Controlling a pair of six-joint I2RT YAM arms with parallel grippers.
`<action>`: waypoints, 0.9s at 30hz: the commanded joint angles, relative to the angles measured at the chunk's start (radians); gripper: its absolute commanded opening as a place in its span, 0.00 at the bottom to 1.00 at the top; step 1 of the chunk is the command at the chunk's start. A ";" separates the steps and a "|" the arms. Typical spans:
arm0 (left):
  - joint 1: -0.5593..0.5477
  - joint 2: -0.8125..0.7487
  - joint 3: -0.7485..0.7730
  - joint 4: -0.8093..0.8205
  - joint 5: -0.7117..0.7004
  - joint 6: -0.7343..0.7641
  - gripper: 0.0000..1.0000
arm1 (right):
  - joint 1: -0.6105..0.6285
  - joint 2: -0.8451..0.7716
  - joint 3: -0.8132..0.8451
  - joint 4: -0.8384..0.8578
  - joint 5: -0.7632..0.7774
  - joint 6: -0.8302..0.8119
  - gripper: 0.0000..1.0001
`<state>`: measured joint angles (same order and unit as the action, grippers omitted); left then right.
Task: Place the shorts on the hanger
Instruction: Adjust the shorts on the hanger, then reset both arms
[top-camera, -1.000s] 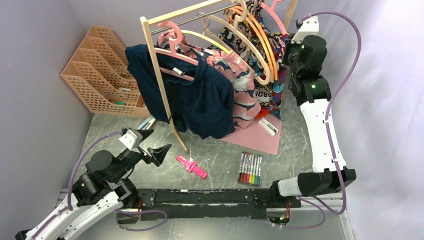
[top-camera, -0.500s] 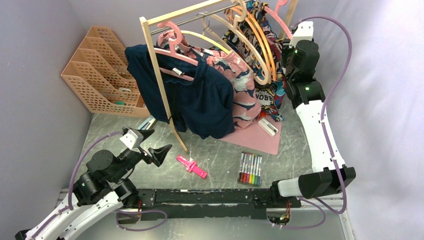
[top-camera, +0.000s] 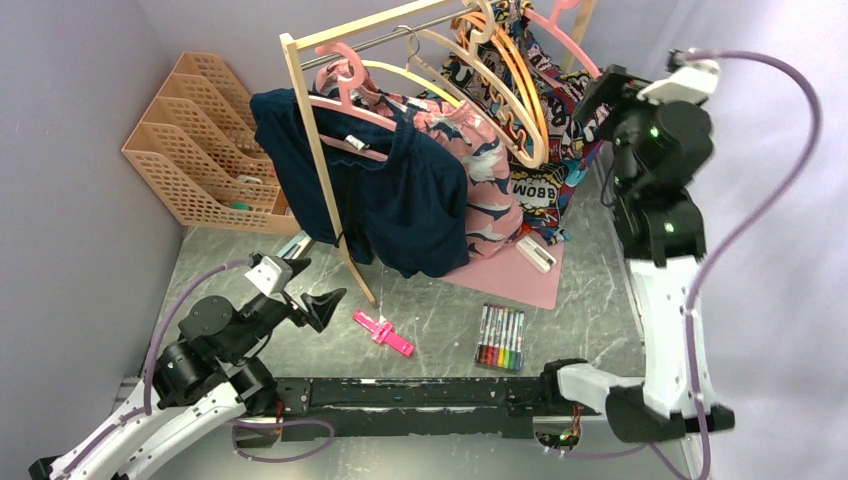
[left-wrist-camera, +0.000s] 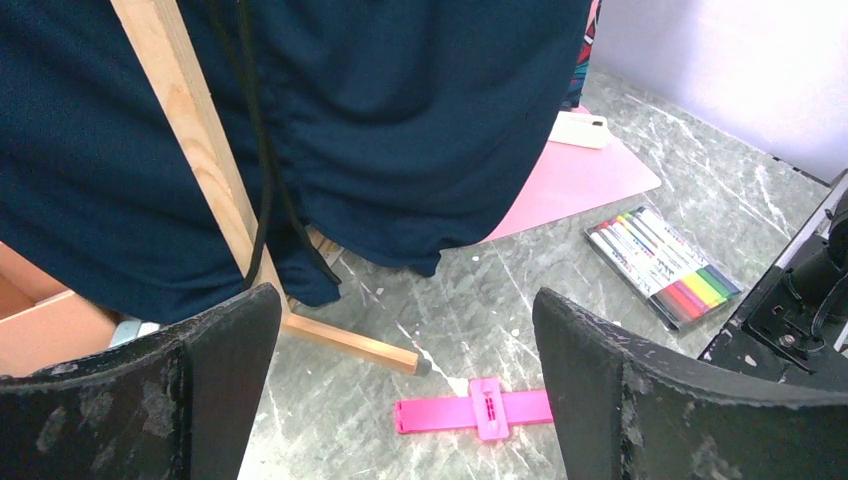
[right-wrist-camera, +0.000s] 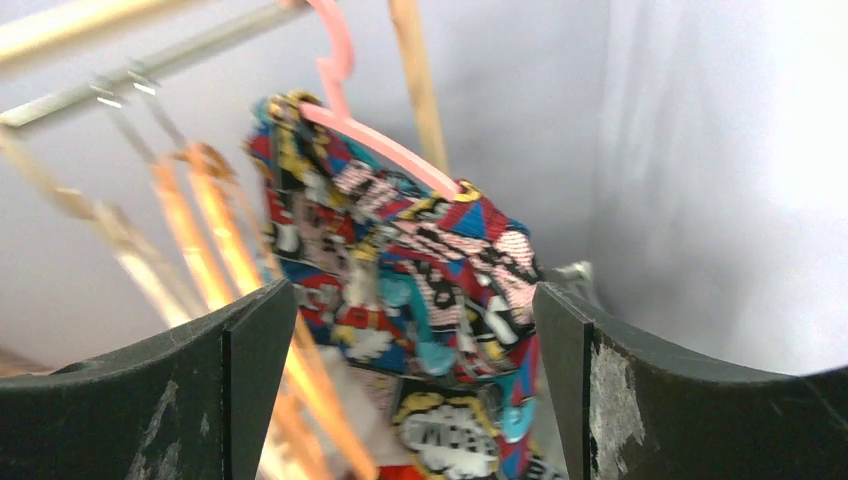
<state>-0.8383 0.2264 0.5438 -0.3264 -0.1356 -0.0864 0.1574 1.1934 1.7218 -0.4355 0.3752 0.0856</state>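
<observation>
Now: right gripper (right-wrist-camera: 410, 300) fingers spread wide, gripping nothing; shorts (right-wrist-camera: 420, 260) just beyond, apart from fingers. Shorts draped on pink hanger (right-wrist-camera: 380, 145), hanging at far right end of rail (top-camera: 372, 40); wrist view blurred, so whether over crossbar or shoulders unclear. Left gripper (left-wrist-camera: 405, 300) likewise spread, empty, low at near left. Pink clip (left-wrist-camera: 475, 410) on table nearby. Navy garment (left-wrist-camera: 400, 120) hangs farther back; markers (left-wrist-camera: 665, 265) to right.
</observation>
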 joint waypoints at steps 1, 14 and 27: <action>0.008 0.026 0.014 0.009 -0.036 -0.019 1.00 | -0.001 -0.141 -0.051 -0.016 -0.179 0.209 0.92; 0.008 0.104 0.084 -0.127 -0.257 -0.207 0.99 | -0.003 -0.640 -0.568 -0.090 0.092 0.446 0.95; 0.007 0.132 0.113 -0.209 -0.468 -0.339 0.99 | 0.036 -0.720 -0.808 -0.168 0.212 0.569 1.00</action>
<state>-0.8364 0.3439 0.6170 -0.5056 -0.5278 -0.3828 0.1734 0.4923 0.9161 -0.6220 0.5449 0.6506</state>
